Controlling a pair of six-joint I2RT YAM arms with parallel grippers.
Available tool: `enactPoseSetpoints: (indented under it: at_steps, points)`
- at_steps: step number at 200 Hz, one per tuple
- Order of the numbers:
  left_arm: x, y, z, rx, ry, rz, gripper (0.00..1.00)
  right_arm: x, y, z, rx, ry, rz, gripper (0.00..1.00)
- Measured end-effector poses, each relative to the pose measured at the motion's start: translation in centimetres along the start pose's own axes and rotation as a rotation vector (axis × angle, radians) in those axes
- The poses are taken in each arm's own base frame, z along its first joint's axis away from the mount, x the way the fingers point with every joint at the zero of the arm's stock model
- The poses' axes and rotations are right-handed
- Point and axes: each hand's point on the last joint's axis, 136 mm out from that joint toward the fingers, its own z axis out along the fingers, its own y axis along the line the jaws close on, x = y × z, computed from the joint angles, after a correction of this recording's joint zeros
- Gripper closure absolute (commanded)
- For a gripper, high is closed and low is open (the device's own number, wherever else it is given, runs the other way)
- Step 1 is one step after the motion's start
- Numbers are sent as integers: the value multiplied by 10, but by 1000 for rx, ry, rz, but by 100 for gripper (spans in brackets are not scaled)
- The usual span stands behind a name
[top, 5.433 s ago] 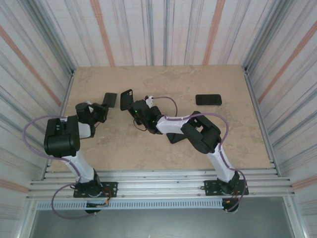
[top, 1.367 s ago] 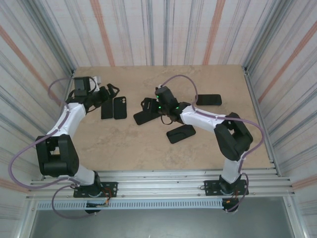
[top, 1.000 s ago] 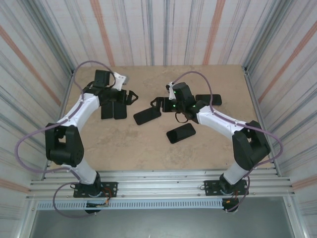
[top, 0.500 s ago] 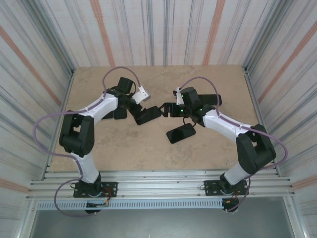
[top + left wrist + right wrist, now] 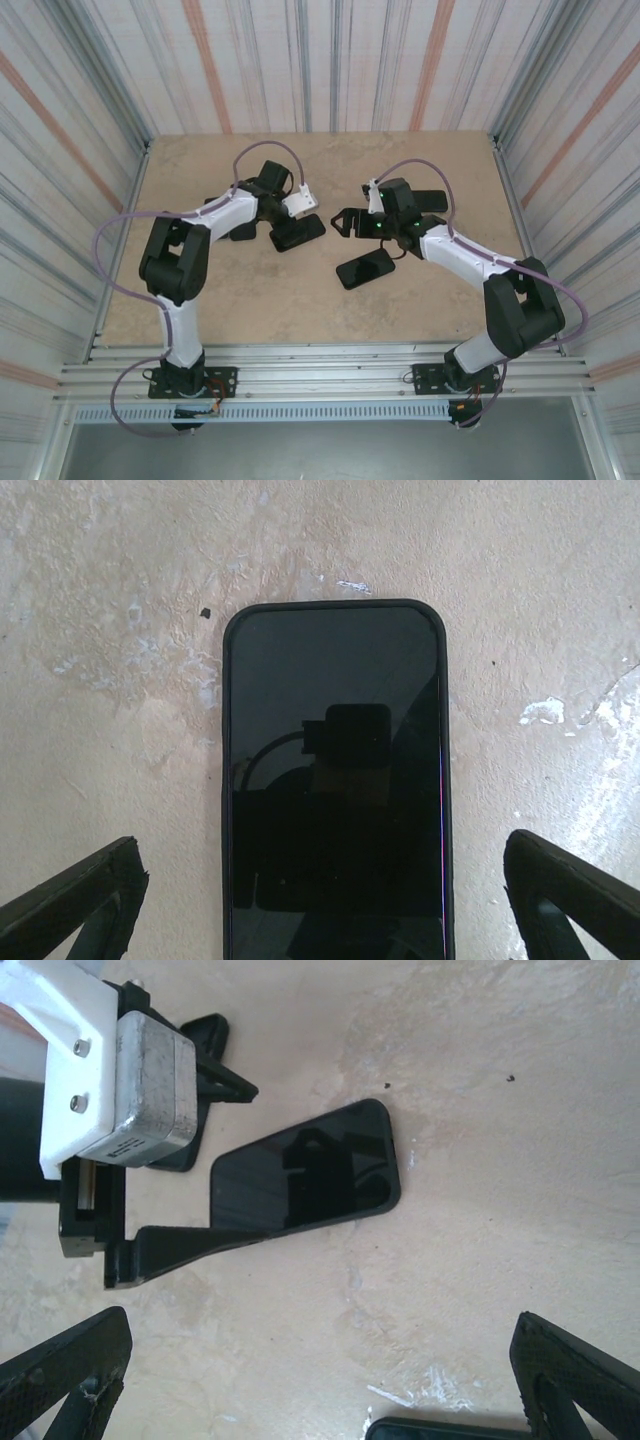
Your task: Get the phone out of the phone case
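Phone (image 5: 335, 780) screen glossy black, mirror-like; phone case (image 5: 227, 780) rim matt; table (image 5: 100, 580) mottled beige, matt.

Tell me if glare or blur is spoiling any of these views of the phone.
Left wrist: sharp, no glare; the phone screen mirrors a dark boxy silhouette. Right wrist: the same phone is crisp, with a faint reflection and even light. Top external: soft light on the table, only faint shadows.

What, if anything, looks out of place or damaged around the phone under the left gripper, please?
Nothing stands out. The phone lies flat and screen up, no cracks showing, centred under the open left gripper. The table beside it has only pale scuffs and a few dark specks.
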Motion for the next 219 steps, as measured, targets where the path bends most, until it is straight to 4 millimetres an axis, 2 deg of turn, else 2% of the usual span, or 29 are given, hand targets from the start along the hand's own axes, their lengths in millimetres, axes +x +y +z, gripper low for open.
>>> enactPoseSetpoints:
  at_steps: [97, 149, 219]
  points:
    - [1, -5, 16, 25, 29, 21, 5, 4, -8, 0, -24, 5, 22, 1]
    - [9, -8, 27, 44, 62, 19, 6, 2, -7, 0, -34, -2, 19, 1]
    - [8, -6, 28, 39, 72, 25, 11, 5, -10, 1, -36, -1, 25, 1]
